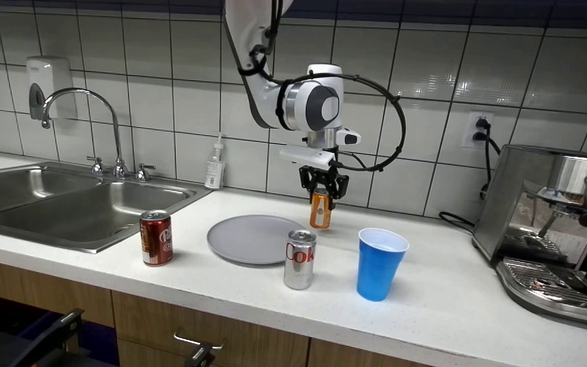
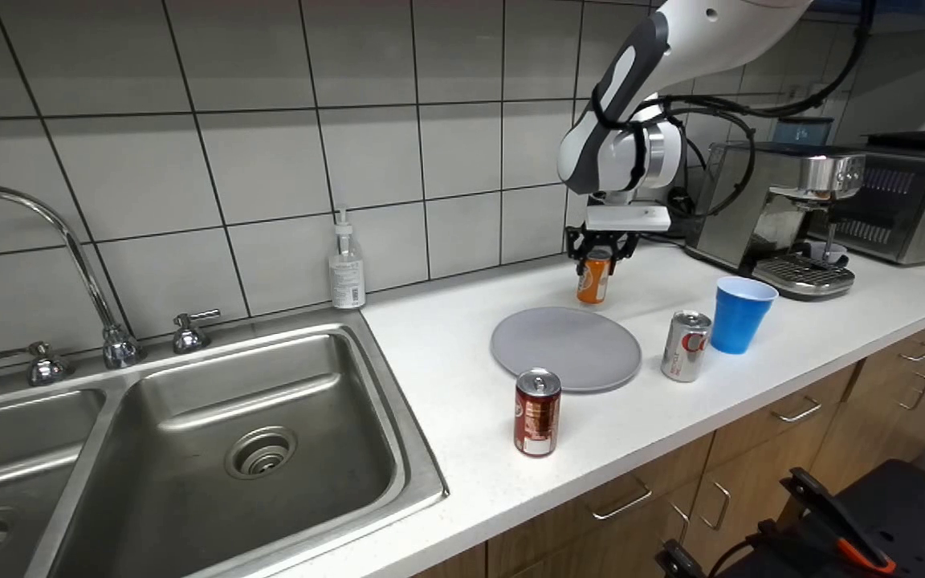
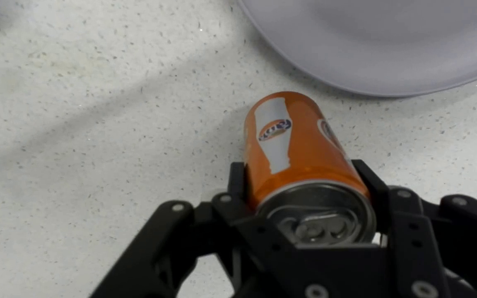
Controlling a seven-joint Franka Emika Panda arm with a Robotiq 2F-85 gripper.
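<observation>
In the wrist view's lower centre, the claw (image 3: 302,178) clasps the orange can (image 3: 304,153), whose tab (image 3: 315,231) shows only there.

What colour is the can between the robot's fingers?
The can is orange, seen best in the wrist view.

We record one orange drinks can (image 3: 304,145). Its wall carries a white bottle shape with a dark-lettered emblem; the lid is silvery metal with its pull tab attached. We find it about upright, lid uppermost, held near the top between both fingers of the gripper (image 3: 299,171). In both exterior views we place it near the rear edge of the worktop (image 1: 441,265). Whether its base touches the surface, we cannot tell.
</observation>
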